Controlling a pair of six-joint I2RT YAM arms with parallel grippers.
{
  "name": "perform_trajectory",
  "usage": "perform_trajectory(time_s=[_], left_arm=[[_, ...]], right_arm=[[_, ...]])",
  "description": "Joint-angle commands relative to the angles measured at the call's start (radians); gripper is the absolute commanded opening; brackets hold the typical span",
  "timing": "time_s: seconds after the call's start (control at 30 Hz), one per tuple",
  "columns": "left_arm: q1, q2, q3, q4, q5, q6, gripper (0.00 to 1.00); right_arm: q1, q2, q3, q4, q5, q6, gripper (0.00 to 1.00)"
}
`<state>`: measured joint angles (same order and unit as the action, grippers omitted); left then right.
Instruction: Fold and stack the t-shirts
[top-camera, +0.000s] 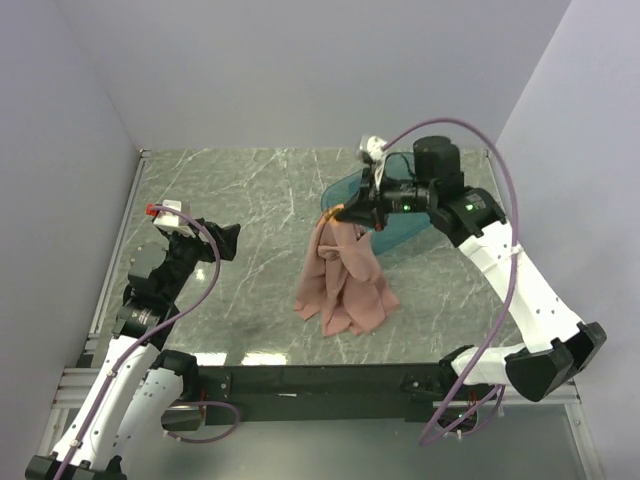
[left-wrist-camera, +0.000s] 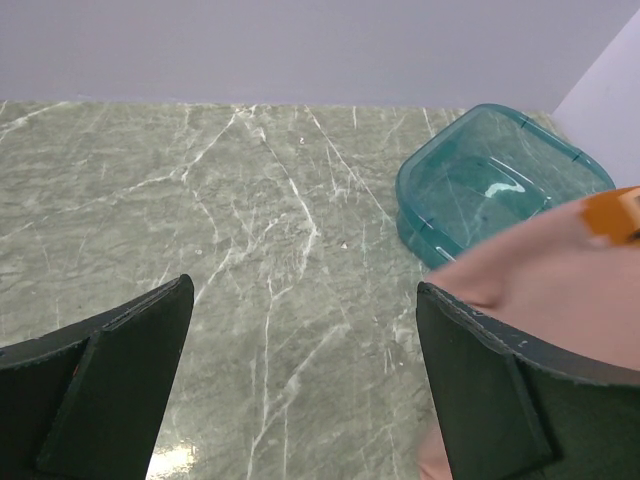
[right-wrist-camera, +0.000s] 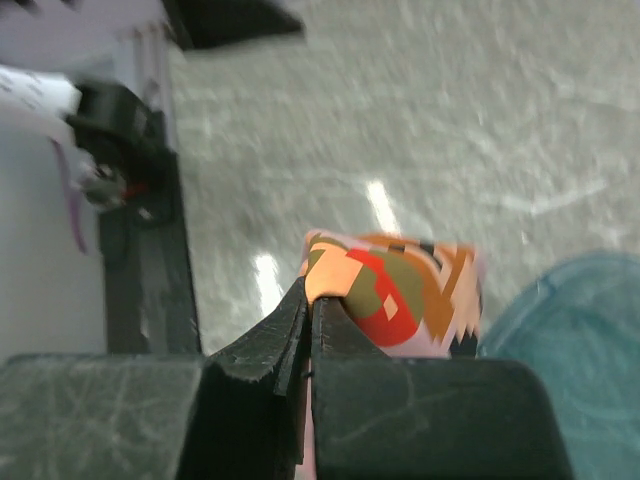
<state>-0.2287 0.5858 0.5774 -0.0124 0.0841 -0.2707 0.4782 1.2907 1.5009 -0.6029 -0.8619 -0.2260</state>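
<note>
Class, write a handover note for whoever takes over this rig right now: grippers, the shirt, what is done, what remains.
Left gripper: open, empty, above the table, apart from the shirt.
Right gripper: shut on the pink t-shirt, holding it up bunched; its lower end appears to rest on the table near the teal bin.
Done: nothing folded yet.
Left: lay it flat, fold, stack.

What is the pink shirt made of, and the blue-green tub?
The pink t-shirt looks like soft matte cloth, maybe cotton: it hangs in limp folds. The teal bin looks like glossy see-through plastic: the tabletop shows through it and light glints on it.
</note>
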Motion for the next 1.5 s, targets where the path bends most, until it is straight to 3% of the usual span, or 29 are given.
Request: perform_trajectory(time_s=[0.0, 0.1, 0.2, 0.23, 0.3, 0.33, 0.4, 0.47, 0.63, 0.73, 0.8, 1.0, 1.17, 1.37, 1.47], left_arm=[[-0.001, -0.011, 0.033, 0.02, 0.006, 0.016, 0.99], [-0.001, -0.009, 0.033, 0.022, 0.016, 0.013, 0.99], [-0.001, 0.003, 0.035, 0.022, 0.035, 0.008, 0.99], [-0.001, 0.009, 0.036, 0.022, 0.046, 0.005, 0.99], [-0.001, 0.034, 0.041, 0.023, 0.074, -0.01, 0.99], [-0.001, 0.043, 0.042, 0.026, 0.107, -0.016, 0.99], [-0.001, 0.095, 0.056, 0.041, 0.146, -0.047, 0.99], [0.0, 0.14, 0.079, 0.058, 0.209, -0.102, 0.99], [-0.027, 0.376, 0.128, 0.192, 0.353, -0.295, 0.99], [-0.116, 0.572, 0.237, 0.158, 0.267, -0.393, 0.99], [-0.155, 0.749, 0.385, 0.096, 0.185, -0.41, 0.99], [-0.248, 1.235, 0.908, -0.249, 0.002, -0.389, 0.96], [-0.307, 1.512, 1.307, -0.469, -0.081, -0.306, 0.91], [-0.328, 1.66, 1.472, -0.577, -0.15, -0.26, 0.81], [-0.337, 1.692, 1.495, -0.581, -0.107, -0.225, 0.77]], right_arm=[[0.005, -0.079, -0.079, 0.051, 0.084, -0.128, 0.0], [0.004, -0.114, -0.171, 0.055, 0.141, -0.182, 0.02], [0.003, -0.134, -0.298, 0.046, 0.175, -0.237, 0.17], [0.0, -0.14, -0.327, 0.048, 0.191, -0.251, 0.37], [-0.035, -0.178, -0.384, 0.093, 0.231, -0.26, 0.63], [-0.114, -0.195, -0.437, 0.122, 0.23, -0.244, 0.9], [-0.232, -0.241, -0.478, 0.181, 0.143, -0.19, 0.98], [-0.371, -0.269, -0.53, 0.202, 0.063, -0.161, 0.99], [-0.513, -0.337, -0.683, 0.291, -0.083, -0.165, 1.0], [-0.541, -0.34, -0.682, 0.293, -0.089, -0.133, 1.0], [-0.544, -0.317, -0.671, 0.284, -0.082, -0.122, 1.0], [-0.547, -0.222, -0.611, 0.154, -0.059, -0.162, 0.92], [-0.549, -0.179, -0.57, 0.112, -0.02, -0.183, 0.87], [-0.547, -0.197, -0.573, 0.109, -0.042, -0.191, 0.87], [-0.549, -0.197, -0.57, 0.103, -0.046, -0.194, 0.87]])
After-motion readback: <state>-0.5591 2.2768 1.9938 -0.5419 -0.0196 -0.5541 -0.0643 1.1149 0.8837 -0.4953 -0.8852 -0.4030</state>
